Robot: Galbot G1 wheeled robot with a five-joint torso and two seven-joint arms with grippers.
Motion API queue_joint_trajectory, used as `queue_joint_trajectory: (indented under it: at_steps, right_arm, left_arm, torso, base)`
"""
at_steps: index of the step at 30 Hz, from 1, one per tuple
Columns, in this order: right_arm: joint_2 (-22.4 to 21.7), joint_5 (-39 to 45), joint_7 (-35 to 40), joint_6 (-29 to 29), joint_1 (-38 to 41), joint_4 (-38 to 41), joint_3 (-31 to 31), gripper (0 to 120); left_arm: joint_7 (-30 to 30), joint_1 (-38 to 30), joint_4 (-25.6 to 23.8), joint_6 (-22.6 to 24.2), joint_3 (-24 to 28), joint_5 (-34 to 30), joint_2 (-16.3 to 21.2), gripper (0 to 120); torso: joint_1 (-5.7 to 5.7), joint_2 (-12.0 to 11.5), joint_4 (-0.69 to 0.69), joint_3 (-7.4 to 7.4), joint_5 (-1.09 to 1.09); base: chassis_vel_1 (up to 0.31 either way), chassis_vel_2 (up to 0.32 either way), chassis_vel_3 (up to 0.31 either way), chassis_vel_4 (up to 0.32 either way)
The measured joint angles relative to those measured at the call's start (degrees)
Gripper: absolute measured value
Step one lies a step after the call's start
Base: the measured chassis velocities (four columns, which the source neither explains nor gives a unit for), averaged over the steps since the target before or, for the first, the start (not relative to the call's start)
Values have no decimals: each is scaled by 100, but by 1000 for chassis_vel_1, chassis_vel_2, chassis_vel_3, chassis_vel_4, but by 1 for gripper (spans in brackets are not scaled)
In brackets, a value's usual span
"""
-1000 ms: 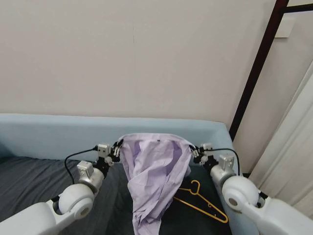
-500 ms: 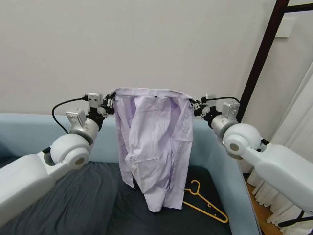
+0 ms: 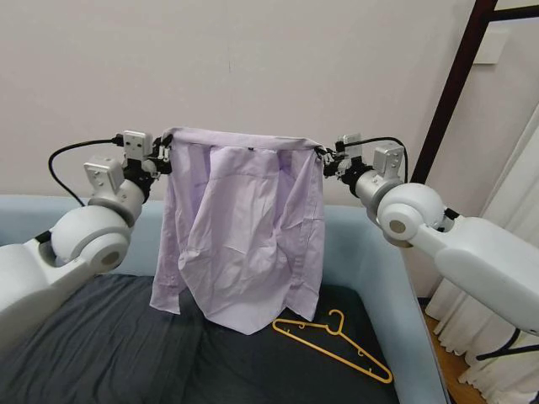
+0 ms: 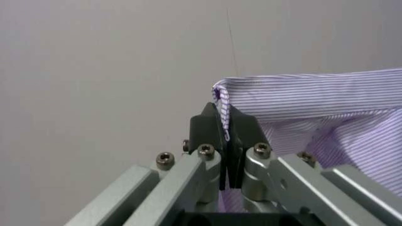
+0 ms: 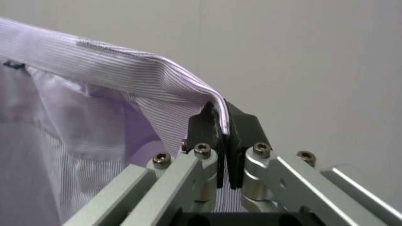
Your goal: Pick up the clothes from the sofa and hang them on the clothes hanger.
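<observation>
Both arms have risen since a second ago, lifting the lilac striped shirt (image 3: pixel 240 227) off the pale blue sofa (image 3: pixel 364 252), so that it now hangs spread between them in front of the wall (image 3: pixel 253 67). The left hand (image 3: pixel 162 154) and the right hand (image 3: pixel 324 160) are each pinched closed on a top corner of the shirt, one at either end of its taut upper edge. A yellow hanger (image 3: pixel 337 341) lies on the dark seat cushion (image 3: pixel 84 353), below the shirt's right side.
</observation>
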Motion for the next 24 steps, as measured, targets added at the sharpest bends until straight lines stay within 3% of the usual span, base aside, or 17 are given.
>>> queue_joint_trajectory:
  at_steps: [3, 6, 14, 18, 20, 21, 24]
  right_arm:
    - [-223, 359, 270, -135, -234, 617, 294, 1]
    - [-442, 578, 382, -217, -399, 955, 570, 1]
    - [-1205, 1068, 383, -405, -1142, 1718, 1617, 1]
    - [-1357, 1249, 418, -445, -1355, 1928, 1819, 1]
    - [-1262, 1262, 566, -459, -1437, 1928, 1740, 1]
    - [-1262, 1262, 566, -459, -1437, 1928, 1740, 1]
    - [-917, 1015, 692, -443, -1654, 1709, 1359, 0]
  left_arm:
    - [-205, 629, -466, -48, -480, -58, 394, 0]
    - [-304, 655, -677, -11, -595, -174, 528, 0]
    - [-669, 729, -1332, 362, -1072, -938, 972, 0]
    - [-1010, 719, -1495, 641, -1127, -1228, 810, 0]
    - [-1247, 734, -1476, 749, -823, -1059, 419, 0]
    - [-1247, 734, -1476, 749, -823, -1059, 419, 0]
    - [-1325, 945, -1157, 772, -483, -728, -193, 0]
  torso:
    - [-1, 0, 5, 0, 2]
    - [-1, 1, -4, -1, 1]
    - [-1, 1, -2, -1, 8]
    - [-1, 1, -2, -1, 4]
    - [-1, 1, -1, 0, 2]
    - [-1, 1, -1, 0, 2]
    - [0, 0, 0, 1, 1]
  base:
    - [0, 0, 0, 0]
    - [0, 0, 0, 0]
    - [0, 0, 0, 0]
    - [0, 0, 0, 0]
    - [0, 0, 0, 0]
    - [0, 0, 0, 0]
    - [0, 0, 0, 0]
